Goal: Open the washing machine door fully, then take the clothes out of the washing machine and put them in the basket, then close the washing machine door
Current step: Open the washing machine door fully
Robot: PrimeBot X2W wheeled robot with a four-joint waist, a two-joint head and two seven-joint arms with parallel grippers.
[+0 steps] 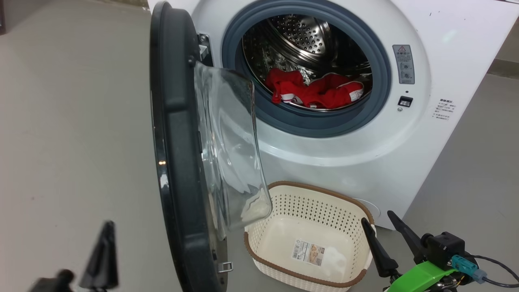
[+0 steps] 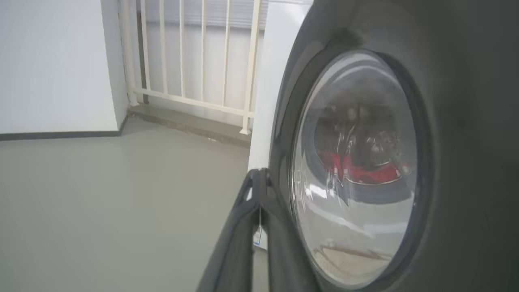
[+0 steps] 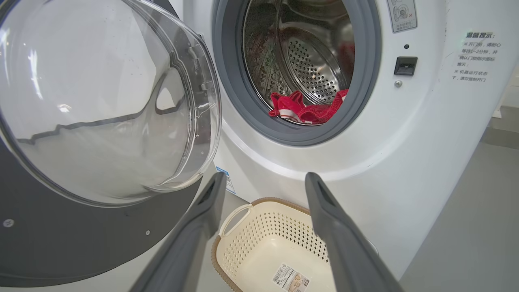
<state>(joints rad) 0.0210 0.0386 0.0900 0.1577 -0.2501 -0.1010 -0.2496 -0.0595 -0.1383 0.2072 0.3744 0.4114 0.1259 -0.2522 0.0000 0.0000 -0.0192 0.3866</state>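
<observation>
Clothes [image 1: 320,91] in washing machine [image 1: 365,162], basket [image 1: 308,207] before

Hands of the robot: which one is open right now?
The right hand, near the basket: its two fingers stand wide apart. The left hand, beside the washing machine door, has its fingers pressed together.

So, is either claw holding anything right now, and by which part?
Nothing is held. The right claw is open and empty; the left claw is shut on nothing, beside the washing machine door.
</observation>
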